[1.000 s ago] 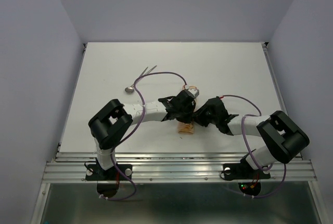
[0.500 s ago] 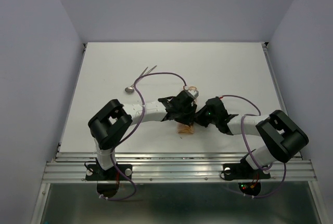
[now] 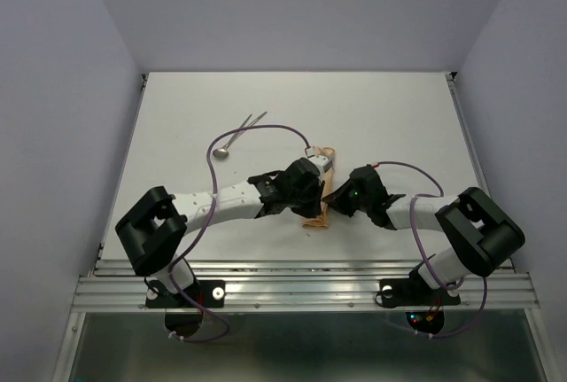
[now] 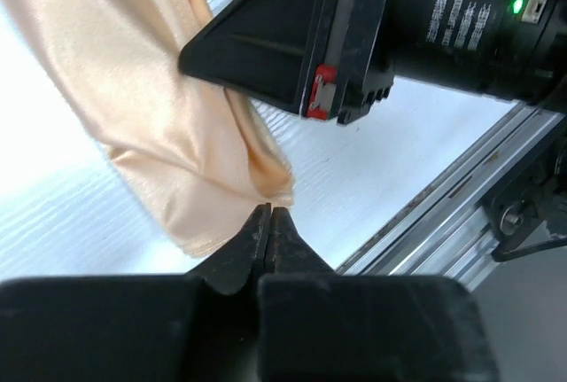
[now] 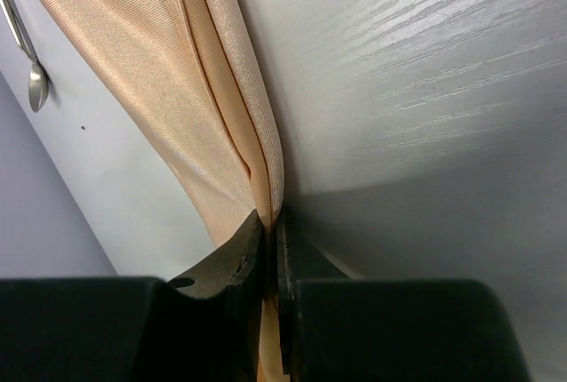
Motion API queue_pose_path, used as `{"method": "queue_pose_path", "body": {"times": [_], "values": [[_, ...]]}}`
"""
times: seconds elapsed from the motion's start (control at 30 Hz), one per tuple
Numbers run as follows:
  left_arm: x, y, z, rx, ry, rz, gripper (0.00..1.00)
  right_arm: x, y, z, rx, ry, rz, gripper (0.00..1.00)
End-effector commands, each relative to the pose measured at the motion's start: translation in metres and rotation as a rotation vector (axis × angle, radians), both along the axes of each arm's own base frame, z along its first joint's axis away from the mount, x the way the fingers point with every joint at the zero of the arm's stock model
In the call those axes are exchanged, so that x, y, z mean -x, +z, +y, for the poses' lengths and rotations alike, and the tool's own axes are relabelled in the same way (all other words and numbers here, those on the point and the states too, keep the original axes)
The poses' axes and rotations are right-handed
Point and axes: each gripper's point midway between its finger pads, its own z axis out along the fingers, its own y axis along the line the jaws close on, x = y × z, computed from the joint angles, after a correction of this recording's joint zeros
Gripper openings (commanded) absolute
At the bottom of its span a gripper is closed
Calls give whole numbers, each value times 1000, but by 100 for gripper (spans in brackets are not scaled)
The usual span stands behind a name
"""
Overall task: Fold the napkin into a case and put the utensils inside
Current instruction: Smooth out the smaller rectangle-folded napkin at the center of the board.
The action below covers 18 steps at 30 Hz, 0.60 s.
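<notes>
Holding napkin (image 3: 314, 216) with right gripper only, mid-table toward the near edge.
Gathered into a narrow creased strip running near to far, folded edges layered lengthwise, near end broad and blunt. Clamped along one fold by right gripper (image 5: 273, 222), jaws tight with cloth between. Left gripper above that near end, tips pressed together and empty. Crowded on left and right by both wrists, close together over the cloth. Far left and well apart: utensils (image 3: 248, 125), handles crossed, spoon bowl beside a purple cable (image 3: 275, 126). Beyond, broad white table (image 3: 390, 116) far and right, with a metal rail (image 3: 310, 280) along the near edge.
</notes>
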Motion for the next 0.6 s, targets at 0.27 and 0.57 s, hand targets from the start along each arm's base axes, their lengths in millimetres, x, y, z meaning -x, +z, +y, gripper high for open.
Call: {"method": "queue_pose_path", "body": {"times": [0.27, 0.57], "values": [[-20, -21, 6, 55, 142, 0, 0, 19, -24, -15, 100, 19, 77, 1], [-15, -32, -20, 108, 33, 49, 0, 17, -20, -14, 95, 18, 71, 1]]}}
